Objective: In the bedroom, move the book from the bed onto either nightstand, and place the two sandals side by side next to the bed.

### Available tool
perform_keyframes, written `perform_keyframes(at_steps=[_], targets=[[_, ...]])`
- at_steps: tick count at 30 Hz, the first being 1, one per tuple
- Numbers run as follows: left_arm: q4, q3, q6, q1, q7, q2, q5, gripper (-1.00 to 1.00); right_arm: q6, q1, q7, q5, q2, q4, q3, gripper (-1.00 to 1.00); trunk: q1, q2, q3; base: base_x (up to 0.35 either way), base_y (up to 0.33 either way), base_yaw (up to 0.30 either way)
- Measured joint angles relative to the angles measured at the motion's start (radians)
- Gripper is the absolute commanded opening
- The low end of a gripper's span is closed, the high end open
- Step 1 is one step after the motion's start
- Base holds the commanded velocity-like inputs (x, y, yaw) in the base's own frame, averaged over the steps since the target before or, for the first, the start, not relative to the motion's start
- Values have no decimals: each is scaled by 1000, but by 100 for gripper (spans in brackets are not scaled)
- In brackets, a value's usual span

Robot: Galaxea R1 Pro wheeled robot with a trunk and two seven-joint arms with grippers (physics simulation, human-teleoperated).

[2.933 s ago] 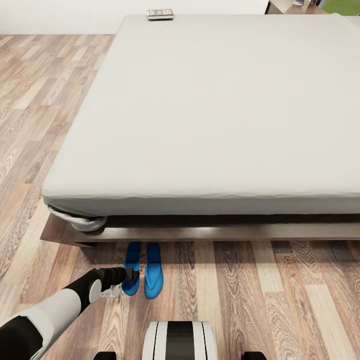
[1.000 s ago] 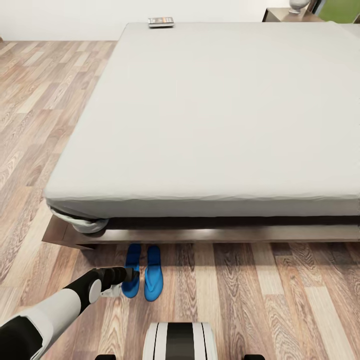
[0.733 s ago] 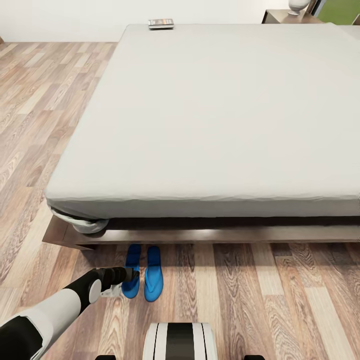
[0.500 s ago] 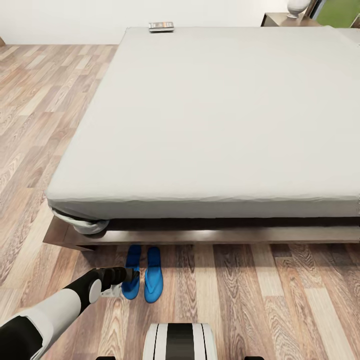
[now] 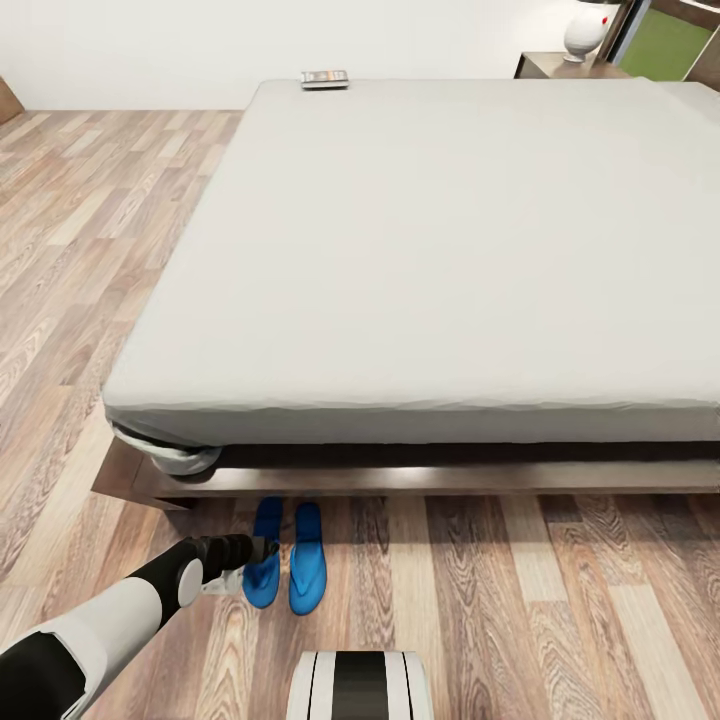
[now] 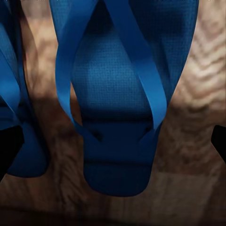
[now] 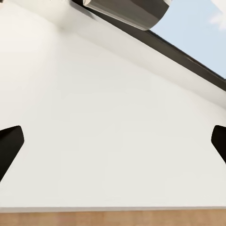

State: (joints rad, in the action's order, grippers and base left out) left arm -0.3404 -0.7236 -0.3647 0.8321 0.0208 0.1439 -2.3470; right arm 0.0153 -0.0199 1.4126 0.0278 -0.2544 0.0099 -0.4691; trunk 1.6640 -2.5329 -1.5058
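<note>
Bed and plank floor, with what lies on each

The bed (image 5: 440, 250) has a smooth light grey mattress on a dark wooden frame; the book (image 5: 325, 79) lies flat at its far left corner, right by the far edge. On the wood plank floor (image 5: 560, 590), the two sandals (image 5: 287, 555) lie side by side, parallel, just beside the bed's near edge, close to its near left corner, toes pointing away from the frame.

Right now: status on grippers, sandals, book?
Left gripper open, low over the sandals; right gripper open, empty. Sandals side by side on floor by the bed. Book on bed's far edge. Nothing blocking.
</note>
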Motion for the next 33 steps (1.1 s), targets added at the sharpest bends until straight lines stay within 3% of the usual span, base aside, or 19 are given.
perform_keyframes(at_steps=[30, 33], targets=[[8, -2, 0, -1, -19, 1, -3, 100, -1, 1, -2, 0, -1, 0, 12, 100, 0, 0, 0, 0, 0, 0], [8, -2, 0, -1, -24, 1, -3, 100, -1, 1, -2, 0, -1, 0, 12, 100, -1, 1, 11, 0, 0, 0]])
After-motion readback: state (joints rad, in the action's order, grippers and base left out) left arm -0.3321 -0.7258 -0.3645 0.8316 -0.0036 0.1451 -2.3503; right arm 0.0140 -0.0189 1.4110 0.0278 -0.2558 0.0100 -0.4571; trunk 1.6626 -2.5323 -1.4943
